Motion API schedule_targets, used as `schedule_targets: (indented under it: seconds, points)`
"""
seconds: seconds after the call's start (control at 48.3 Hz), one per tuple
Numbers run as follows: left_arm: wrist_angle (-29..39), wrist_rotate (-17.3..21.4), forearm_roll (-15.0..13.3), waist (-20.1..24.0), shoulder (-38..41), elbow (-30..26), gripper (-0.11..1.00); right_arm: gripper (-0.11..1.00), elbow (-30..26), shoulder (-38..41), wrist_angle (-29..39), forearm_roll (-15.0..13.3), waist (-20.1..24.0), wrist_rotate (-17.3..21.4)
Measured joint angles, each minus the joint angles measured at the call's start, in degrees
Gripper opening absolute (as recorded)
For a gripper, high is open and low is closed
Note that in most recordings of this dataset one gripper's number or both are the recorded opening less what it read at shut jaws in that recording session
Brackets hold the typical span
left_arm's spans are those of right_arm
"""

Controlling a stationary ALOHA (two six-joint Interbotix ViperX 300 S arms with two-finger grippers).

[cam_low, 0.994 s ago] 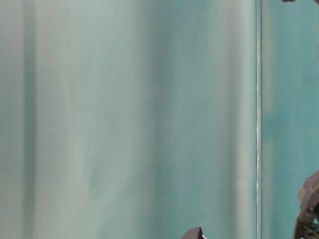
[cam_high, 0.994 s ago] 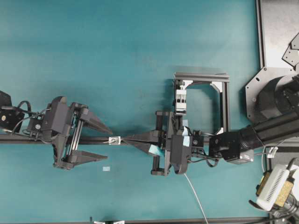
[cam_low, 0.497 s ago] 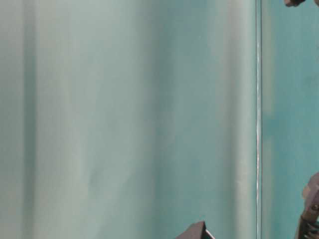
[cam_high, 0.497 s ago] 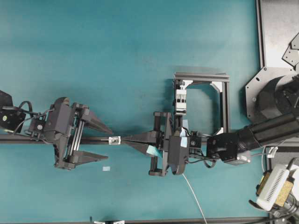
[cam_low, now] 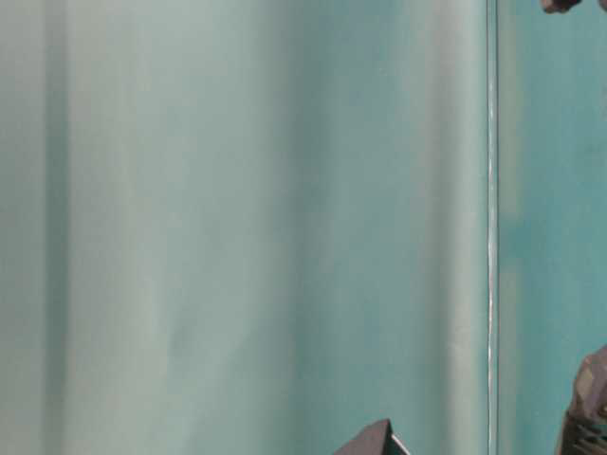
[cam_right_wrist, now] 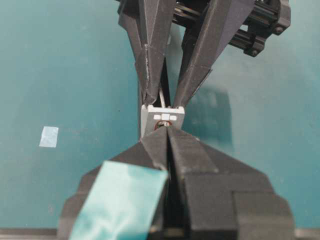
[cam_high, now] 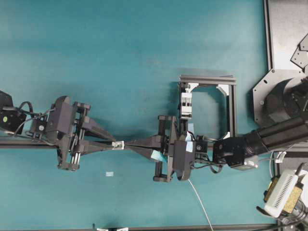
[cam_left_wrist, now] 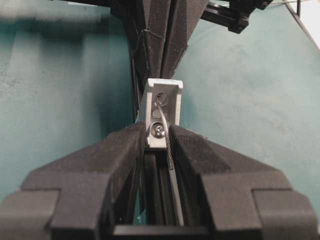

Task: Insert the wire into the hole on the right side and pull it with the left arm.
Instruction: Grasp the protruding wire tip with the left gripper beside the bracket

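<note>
The tiny silvery block (cam_high: 117, 144) sits on the black rail, with the hole (cam_left_wrist: 161, 97) through it. The thin grey wire (cam_left_wrist: 168, 142) comes out of the hole on the left side and runs back between my left gripper's fingers (cam_left_wrist: 115, 165). My left gripper (cam_high: 111, 143) (cam_left_wrist: 158, 131) is nearly closed, its tips flanking the block's end. A narrow gap remains, and the wire lies against one finger. From the right, my taped right gripper (cam_high: 126, 144) (cam_right_wrist: 168, 129) is shut on the wire, tips at the block (cam_right_wrist: 162, 114).
A black frame (cam_high: 208, 78) with a white clamp block (cam_high: 186, 103) stands behind the right gripper. A thicker white cable (cam_high: 202, 204) trails toward the front edge. A small pale tape patch (cam_high: 109, 173) lies on the teal table. Grey plates (cam_high: 288, 29) sit at far right.
My left gripper's jaws have swung from wide open to nearly closed around the wire by the block. The right gripper edged slightly left early on, then held still.
</note>
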Motion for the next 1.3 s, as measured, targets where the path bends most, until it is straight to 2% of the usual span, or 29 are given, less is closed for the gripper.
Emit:
schedule_targets:
  seconds: [0.932,1.077,1.305]
  points:
    - [3.7,0.4,0.0,-0.1,-1.6,0.5,-0.04,0.03,0.0,0.0,1.8,0.0,-0.1,0.0]
    - [3.8,1.4,0.1,-0.8,-2.2,0.8,-0.1,0.03,0.0,0.0,1.8,0.0,-0.1,0.0]
    - [3.8,1.4,0.1,-0.7,-2.4,0.8,-0.1,0.03,0.0,0.0,1.8,0.0,-0.1,0.0]
